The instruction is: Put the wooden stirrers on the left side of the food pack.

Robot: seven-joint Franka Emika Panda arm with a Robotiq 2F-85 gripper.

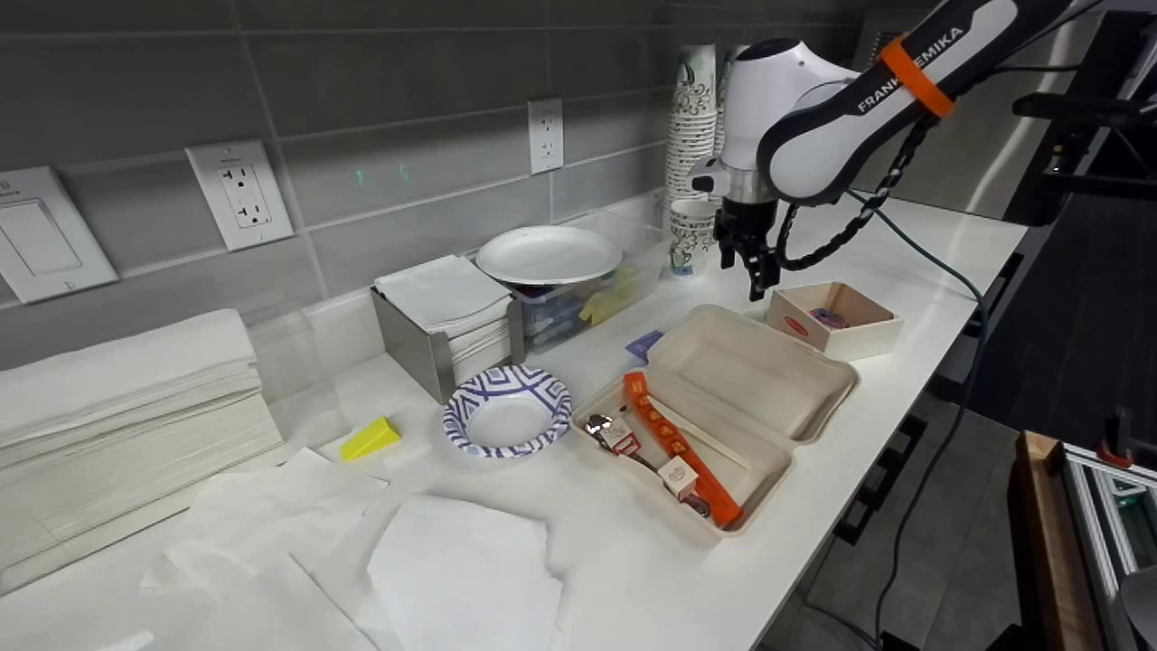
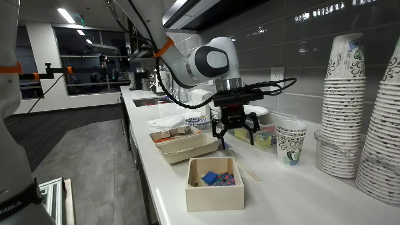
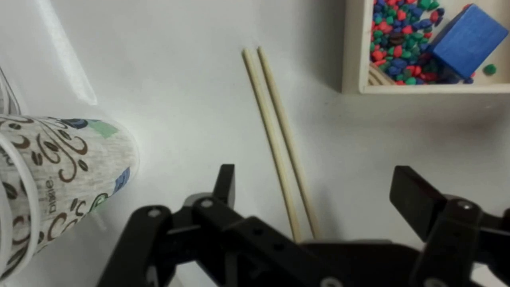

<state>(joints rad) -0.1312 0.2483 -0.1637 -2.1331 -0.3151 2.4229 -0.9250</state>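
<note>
"How many wooden stirrers [image 3: 273, 147] do we have?"

"Two, side by side on the counter [image 2: 297, 200], between its wall edge and its open edge. We count one more pale stick [image 1: 700, 435] in the food pack [image 1: 761, 477], beside one orange strip [image 1: 680, 448]."

"And where is the pack?"

"Along the open edge, its lid [image 2: 187, 151] open toward one wooden box [image 2: 215, 200]."

"Our gripper [image 3: 312, 179]?"

"Above the stirrers, its two fingers [image 3: 414, 197] spread wide."

"What crowds us?"

"That box, on the stirrers' open-edge side, with one blue block [image 2: 210, 177] and more pebbles [image 2: 225, 179] than we can count inside. On their wall-edge side stands one short cup stack [image 2: 290, 145], near two tall stacks [image 2: 343, 109] along the wall. Farther off, we see a patterned bowl [image 1: 508, 421], and a white plate [image 1: 549, 255] on a clear bin [image 1: 553, 318]."
</note>
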